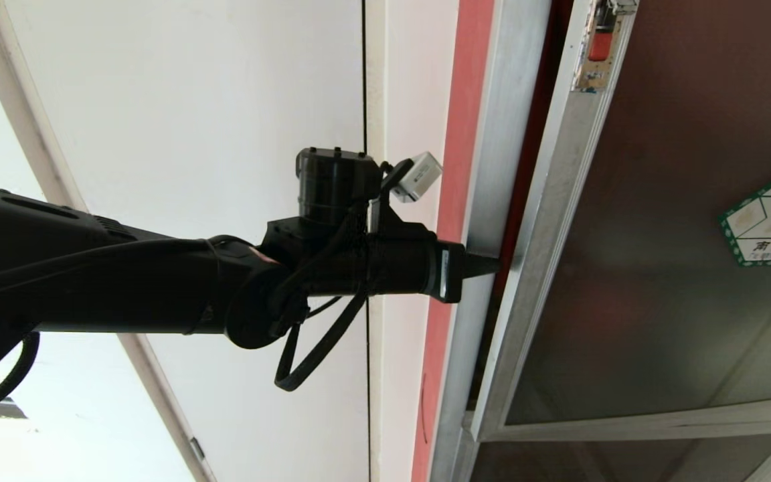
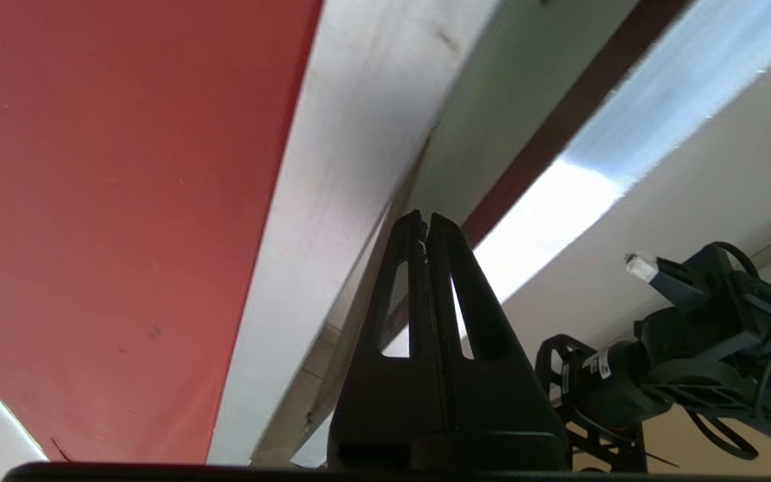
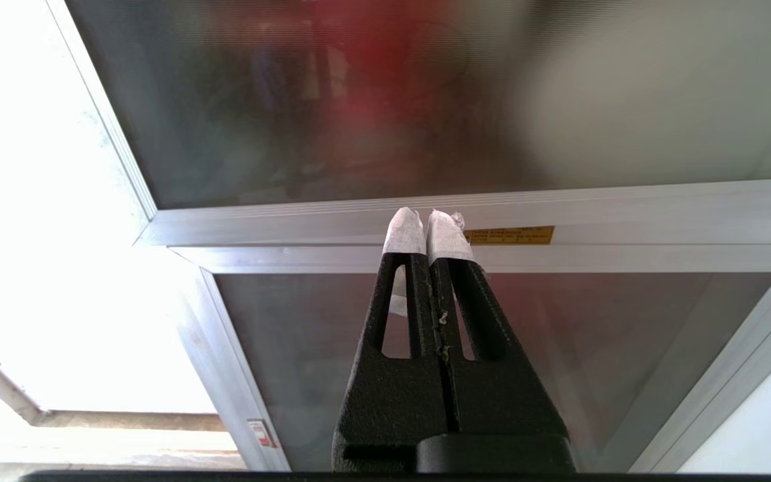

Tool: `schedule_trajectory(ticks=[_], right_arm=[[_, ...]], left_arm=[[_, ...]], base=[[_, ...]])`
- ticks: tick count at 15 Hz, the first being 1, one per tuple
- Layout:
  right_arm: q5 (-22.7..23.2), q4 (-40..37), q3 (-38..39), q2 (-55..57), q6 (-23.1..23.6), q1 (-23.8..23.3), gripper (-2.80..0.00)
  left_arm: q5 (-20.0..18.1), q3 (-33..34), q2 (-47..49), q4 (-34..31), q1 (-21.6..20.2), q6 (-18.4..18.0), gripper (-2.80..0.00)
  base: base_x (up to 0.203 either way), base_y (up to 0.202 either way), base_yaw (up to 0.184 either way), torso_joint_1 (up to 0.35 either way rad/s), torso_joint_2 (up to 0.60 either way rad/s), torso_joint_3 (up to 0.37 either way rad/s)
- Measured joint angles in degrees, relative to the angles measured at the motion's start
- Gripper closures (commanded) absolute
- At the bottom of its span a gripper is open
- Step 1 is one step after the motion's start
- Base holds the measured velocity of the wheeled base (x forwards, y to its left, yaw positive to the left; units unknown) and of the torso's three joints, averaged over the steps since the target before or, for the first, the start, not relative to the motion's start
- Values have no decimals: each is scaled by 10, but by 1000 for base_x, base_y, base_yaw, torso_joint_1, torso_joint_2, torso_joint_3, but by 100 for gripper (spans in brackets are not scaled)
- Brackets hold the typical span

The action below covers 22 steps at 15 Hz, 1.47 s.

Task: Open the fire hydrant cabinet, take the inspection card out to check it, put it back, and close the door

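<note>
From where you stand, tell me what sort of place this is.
Probably a building corridor or lobby wall. A wall-mounted fire hydrant cabinet with a silver frame and red lining, its tinted glass door bearing a green-bordered Chinese sticker, stands beside a plain white panel door.

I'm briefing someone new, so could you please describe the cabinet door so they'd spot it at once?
Start at the red strip beside the white wall panel; the silver-framed fire hydrant cabinet stands next to it. The door is its dark tinted glass leaf, slightly ajar, alone in bearing a green-bordered white sticker.
</note>
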<state>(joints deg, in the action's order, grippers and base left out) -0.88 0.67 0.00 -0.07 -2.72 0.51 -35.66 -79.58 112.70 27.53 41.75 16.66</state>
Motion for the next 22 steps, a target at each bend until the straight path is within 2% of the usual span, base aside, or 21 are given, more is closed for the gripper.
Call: schedule_trajectory(ticks=[8, 16, 19, 22], right_arm=[[0, 0, 0, 0, 0, 0, 0], [0, 0, 0, 0, 0, 0, 0], [0, 0, 0, 0, 0, 0, 0], [0, 0, 0, 0, 0, 0, 0]], left_arm=[[3, -14, 17, 0, 23, 0, 0], [26, 41, -3, 3, 70, -4, 0], [26, 71, -17, 1, 90, -29, 0], [27, 91, -37, 1, 119, -30, 0]], base=[[0, 0, 0, 0, 0, 0], [0, 0, 0, 0, 0, 0], [0, 0, 0, 0, 0, 0], [0, 0, 0, 0, 0, 0]])
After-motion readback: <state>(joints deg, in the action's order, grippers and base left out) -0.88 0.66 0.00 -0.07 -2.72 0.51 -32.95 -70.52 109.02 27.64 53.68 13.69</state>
